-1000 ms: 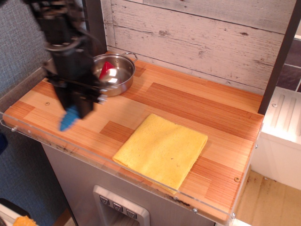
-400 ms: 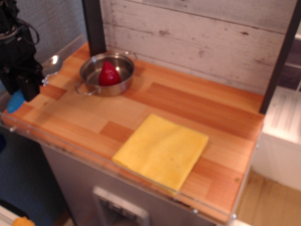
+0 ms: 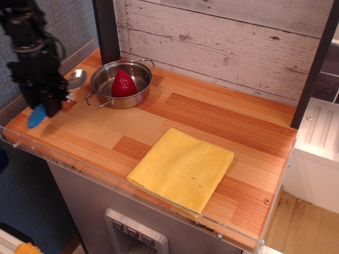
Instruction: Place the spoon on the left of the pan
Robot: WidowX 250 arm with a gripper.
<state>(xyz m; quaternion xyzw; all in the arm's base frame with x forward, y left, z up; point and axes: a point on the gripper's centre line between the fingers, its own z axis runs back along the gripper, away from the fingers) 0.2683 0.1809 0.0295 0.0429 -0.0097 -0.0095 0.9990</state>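
Observation:
The spoon lies slanted at the counter's left end, just left of the pan. Its silver bowl points toward the back and the end of its blue handle toward the front-left edge. My black gripper stands over the middle of the spoon, hides most of the handle, and appears shut on it. I cannot tell whether the spoon touches the wood. The pan, a shiny steel pot with wire loop handles, sits at the back left with a red pointed object inside it.
A folded yellow cloth lies at the front centre of the wooden counter. A dark post rises behind the pan, another at the right. A clear plastic lip runs along the front edge.
The gripper swung with the spoon from in front of the pan out to the far left edge, then came back a little to the right, closer to the pan.

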